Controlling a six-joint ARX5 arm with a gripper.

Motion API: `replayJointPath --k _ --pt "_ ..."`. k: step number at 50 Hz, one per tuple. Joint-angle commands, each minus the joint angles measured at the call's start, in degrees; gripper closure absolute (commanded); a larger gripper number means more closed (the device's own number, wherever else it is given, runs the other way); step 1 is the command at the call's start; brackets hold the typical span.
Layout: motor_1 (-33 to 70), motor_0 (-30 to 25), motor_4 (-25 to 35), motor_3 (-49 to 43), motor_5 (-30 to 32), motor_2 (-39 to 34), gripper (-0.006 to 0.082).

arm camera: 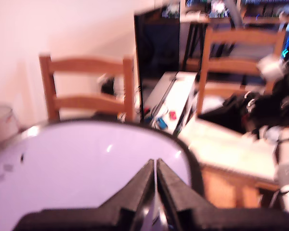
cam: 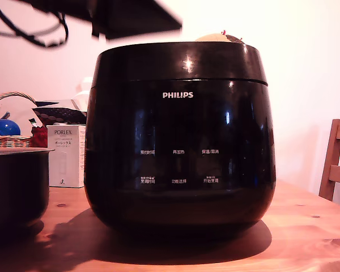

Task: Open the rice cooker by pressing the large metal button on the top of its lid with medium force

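Black and shiny, the rice cooker (cam: 178, 136) sat on your wooden table (cam: 306, 226) with its lid (arm camera: 86, 163) down, under your pinched-together hand (arm camera: 155, 166).

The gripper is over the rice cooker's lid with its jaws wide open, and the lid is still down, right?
One thing is wrong: the gripper is not wide open. The wrist view shows its two black fingers pressed together with only a thin seam between them, above the glossy lid. The rest holds: in the exterior view the rice cooker sits closed on the wooden table.
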Motion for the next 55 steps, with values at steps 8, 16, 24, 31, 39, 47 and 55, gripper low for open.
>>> replayJointPath --k 8,16,24,31,39,47,55 --pt "2.32 -0.87 -4.61 -4.46 5.22 -0.07 0.0790" --pt "2.49 -1.49 -5.86 -10.12 7.08 -0.07 0.0790" --pt "3.26 -2.54 -6.69 -13.51 8.68 -0.07 0.0790" --pt "4.44 -3.23 -7.72 -16.70 8.68 -0.07 0.0790" --pt "5.01 -3.37 -9.60 -18.51 8.68 -0.07 0.0790" --pt "5.01 -3.28 -12.39 -18.53 8.66 -0.07 0.0790" --pt "5.01 -3.15 -13.14 -15.87 8.55 -0.07 0.0790"
